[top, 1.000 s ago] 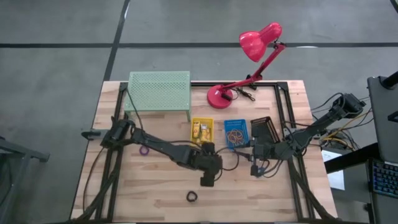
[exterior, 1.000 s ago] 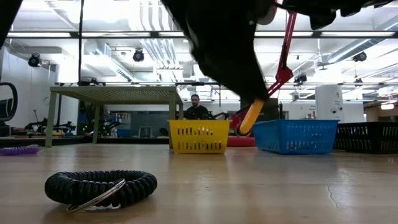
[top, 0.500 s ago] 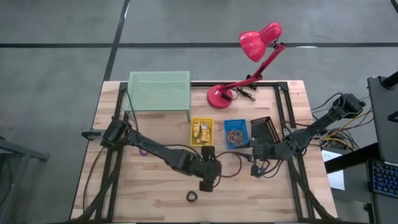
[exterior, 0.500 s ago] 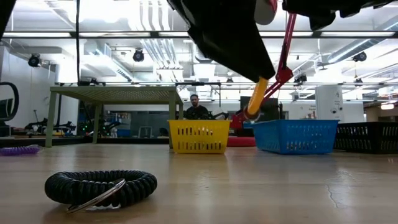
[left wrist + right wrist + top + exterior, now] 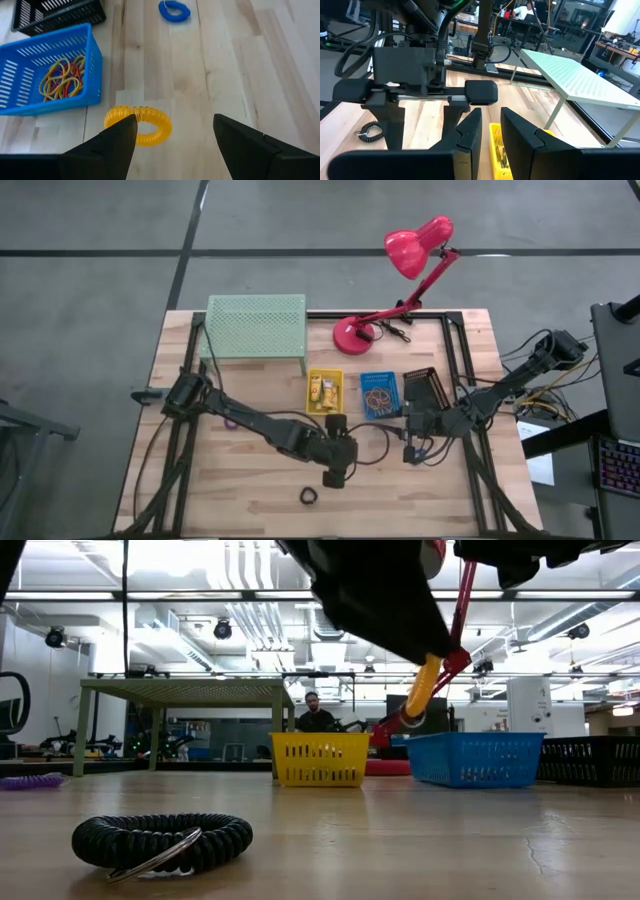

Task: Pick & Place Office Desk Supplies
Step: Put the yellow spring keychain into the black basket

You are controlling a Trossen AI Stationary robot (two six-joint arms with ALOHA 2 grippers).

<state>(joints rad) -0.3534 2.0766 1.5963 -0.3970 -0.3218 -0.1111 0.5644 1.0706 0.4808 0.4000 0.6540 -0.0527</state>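
While the left gripper (image 5: 172, 145) hangs with its fingers spread wide and the yellow coiled plastic wrist loop (image 5: 139, 123) hanging from one of them, a descent off-centre could bring the loop against the blue mesh basket (image 5: 47, 75) just beside it. The loop hangs clear of the wooden table (image 5: 220, 65), its longer axis running across the gripper's opening. The right gripper (image 5: 411, 452) waits at the right, fingers nearly together, holding nothing.

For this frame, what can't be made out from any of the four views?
- Yellow coil: in the high view the left gripper covers it; its near edge is behind a finger in the left wrist view.
- Black basket: contents unreadable, cut off by the left wrist picture's edge and too small from above.
- Yellow basket: items too small to identify.
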